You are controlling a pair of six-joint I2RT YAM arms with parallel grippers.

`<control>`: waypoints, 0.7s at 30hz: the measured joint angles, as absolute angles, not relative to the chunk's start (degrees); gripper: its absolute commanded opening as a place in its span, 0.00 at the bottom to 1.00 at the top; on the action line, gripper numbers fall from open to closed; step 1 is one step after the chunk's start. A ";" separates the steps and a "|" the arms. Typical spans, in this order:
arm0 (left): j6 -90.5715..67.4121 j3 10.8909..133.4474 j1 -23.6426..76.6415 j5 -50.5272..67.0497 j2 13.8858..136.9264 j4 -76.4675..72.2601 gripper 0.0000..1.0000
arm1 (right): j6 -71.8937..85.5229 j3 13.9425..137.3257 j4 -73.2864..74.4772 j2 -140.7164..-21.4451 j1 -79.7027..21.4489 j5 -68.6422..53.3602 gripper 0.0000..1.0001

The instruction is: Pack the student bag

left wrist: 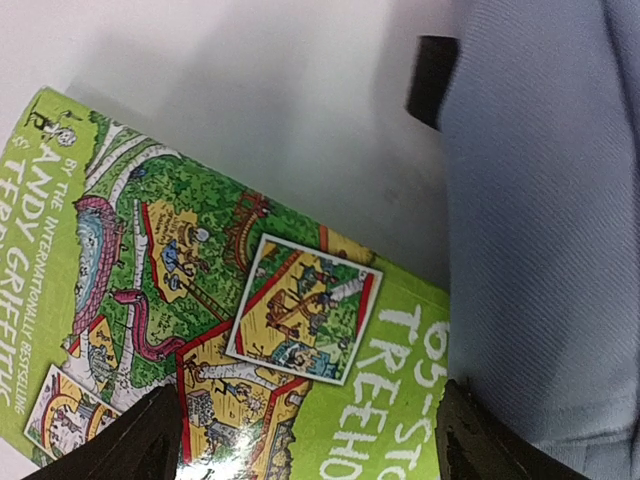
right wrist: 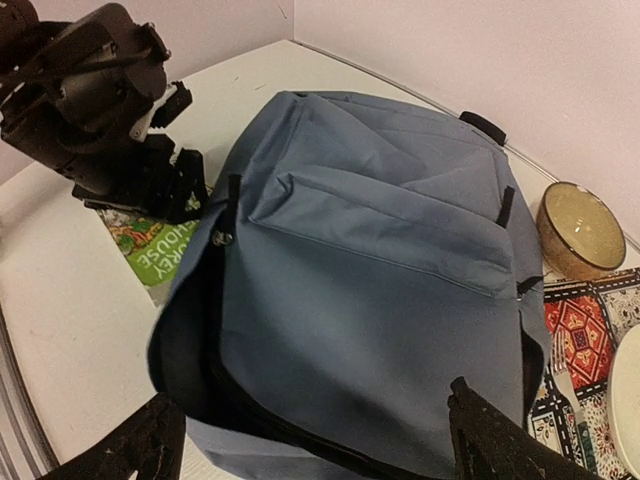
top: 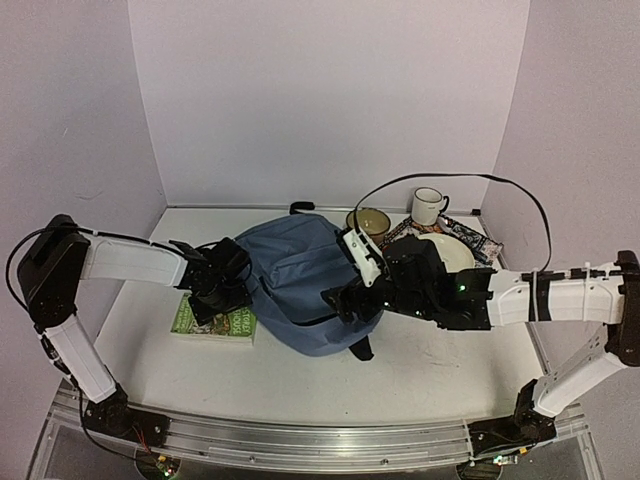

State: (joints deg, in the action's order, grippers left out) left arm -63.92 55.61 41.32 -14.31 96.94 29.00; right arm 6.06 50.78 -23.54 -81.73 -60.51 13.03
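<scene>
**A:** Jaws first: how do they stand?

**B:** Both pairs are spread wide and grasp nothing. The right jaws hang over the student bag (right wrist: 370, 270). The left jaws hang over a green illustrated book (left wrist: 200, 300), one finger above its cover and the other at the bag's fabric edge.

**A:** Where is the bag?

**B:** Flat in the middle of the worktop (top: 420, 370), between the two arms. Its main zip gapes on the side beneath the right jaws, showing a dark inside.

**A:** And the book?

**B:** On the worktop just left of the bag, its right end meeting the fabric.

**A:** What lies to the right?

**B:** A tan bowl (top: 368, 222) and a white mug (top: 428, 206) at the far side. Nearer, a pale plate (top: 452, 250) and a fork (right wrist: 560, 372) sit on a patterned mat (right wrist: 580, 335).
</scene>
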 measured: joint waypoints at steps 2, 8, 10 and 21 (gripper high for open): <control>-64.34 53.65 42.62 -13.83 95.31 26.64 0.88 | 6.42 51.65 -23.00 -81.73 -60.51 11.79 0.98; -65.93 46.55 43.68 -11.57 88.55 22.04 0.88 | 8.31 55.03 -21.65 -83.09 -60.42 5.48 0.98; -66.08 45.17 43.87 -10.93 86.95 21.95 0.88 | 9.36 56.48 -21.56 -84.63 -60.42 3.17 0.98; -58.37 47.01 37.25 -11.50 83.94 34.39 0.88 | 17.34 59.35 -20.58 -92.32 -60.93 -2.35 0.94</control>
State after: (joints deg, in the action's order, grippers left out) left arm -58.37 47.01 37.25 -11.50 83.94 34.39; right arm 17.34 59.35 -20.58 -92.32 -60.93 -2.35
